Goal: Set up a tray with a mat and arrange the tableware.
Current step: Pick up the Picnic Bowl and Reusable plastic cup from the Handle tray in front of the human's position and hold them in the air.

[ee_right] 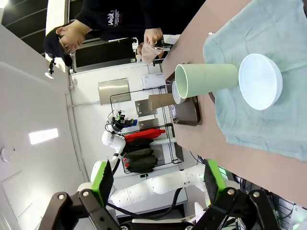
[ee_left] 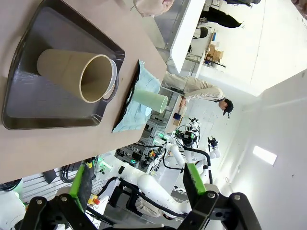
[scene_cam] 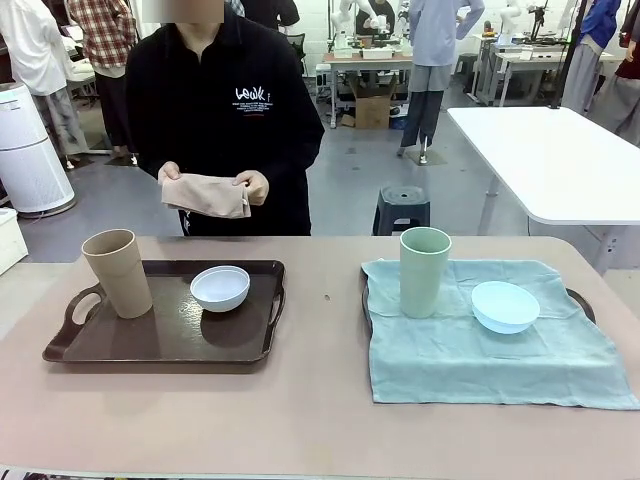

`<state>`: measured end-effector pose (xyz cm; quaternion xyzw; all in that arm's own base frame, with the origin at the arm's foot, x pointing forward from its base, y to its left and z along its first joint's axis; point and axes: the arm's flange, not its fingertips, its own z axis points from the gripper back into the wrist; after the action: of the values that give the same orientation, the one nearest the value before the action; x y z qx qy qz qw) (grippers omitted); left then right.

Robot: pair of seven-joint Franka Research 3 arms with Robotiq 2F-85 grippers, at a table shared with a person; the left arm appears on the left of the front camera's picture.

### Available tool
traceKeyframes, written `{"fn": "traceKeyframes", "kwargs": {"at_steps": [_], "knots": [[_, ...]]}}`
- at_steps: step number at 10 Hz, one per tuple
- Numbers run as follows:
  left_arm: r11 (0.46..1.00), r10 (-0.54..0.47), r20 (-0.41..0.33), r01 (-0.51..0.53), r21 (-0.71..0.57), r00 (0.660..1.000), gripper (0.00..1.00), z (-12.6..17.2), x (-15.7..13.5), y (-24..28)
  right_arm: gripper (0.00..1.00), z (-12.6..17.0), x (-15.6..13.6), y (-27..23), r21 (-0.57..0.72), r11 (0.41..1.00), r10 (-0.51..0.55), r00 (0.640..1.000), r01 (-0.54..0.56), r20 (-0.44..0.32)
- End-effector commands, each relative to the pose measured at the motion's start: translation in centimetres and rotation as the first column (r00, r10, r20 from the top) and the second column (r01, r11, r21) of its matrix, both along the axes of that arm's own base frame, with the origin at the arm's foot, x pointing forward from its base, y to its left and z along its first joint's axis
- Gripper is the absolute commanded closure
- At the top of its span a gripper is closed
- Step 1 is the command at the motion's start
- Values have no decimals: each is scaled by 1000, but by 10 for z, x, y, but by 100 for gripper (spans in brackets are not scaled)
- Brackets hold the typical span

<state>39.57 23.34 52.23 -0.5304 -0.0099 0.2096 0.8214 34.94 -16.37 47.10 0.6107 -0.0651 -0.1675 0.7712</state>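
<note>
On the left, a dark brown tray (scene_cam: 150,340) carries a beige tumbler (scene_cam: 118,272) and a white bowl (scene_cam: 220,288), both upright. On the right, a pale blue-green mat (scene_cam: 480,360) covers a second tray (scene_cam: 583,300), with a pale green tumbler (scene_cam: 425,270) and a light blue bowl (scene_cam: 505,306) standing on it. The person at the far side holds a folded beige mat (scene_cam: 205,195) in both hands. My left gripper (ee_left: 136,191) hangs open and empty, high up at the table's near side. My right gripper (ee_right: 159,189) is open and empty too, well above table height at the near side.
The pinkish-brown table (scene_cam: 320,420) has bare room in front of both trays and between them. A white table (scene_cam: 560,160) and a dark stool (scene_cam: 402,208) stand behind on the right, and a white appliance (scene_cam: 28,150) behind on the left.
</note>
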Motion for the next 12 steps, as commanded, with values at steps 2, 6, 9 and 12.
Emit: {"fn": "traceKeyframes", "kwargs": {"at_steps": [2, 6, 9, 12], "knots": [[1000, -8, -3, 8, 16, 1000, 0, 2, -4, 1, 0, 1, 1, -2, -2, 1000, 17, 1000, -17, 8], [1000, 0, 0, 0, 0, 1000, 0, 0, 0, 0, 0, 0, 0, 0, 0, 1000, 0, 1000, 0, 0], [926, -156, 480, -40, 374, 863, 0, 45, 35, 4, 0, 82, 21, 36, -301, 952, 97, 988, -58, 118], [678, -574, 621, -116, 726, 533, 0, 103, 34, -26, 0, 164, 74, 145, -655, 736, 304, 948, -172, 92]]}}
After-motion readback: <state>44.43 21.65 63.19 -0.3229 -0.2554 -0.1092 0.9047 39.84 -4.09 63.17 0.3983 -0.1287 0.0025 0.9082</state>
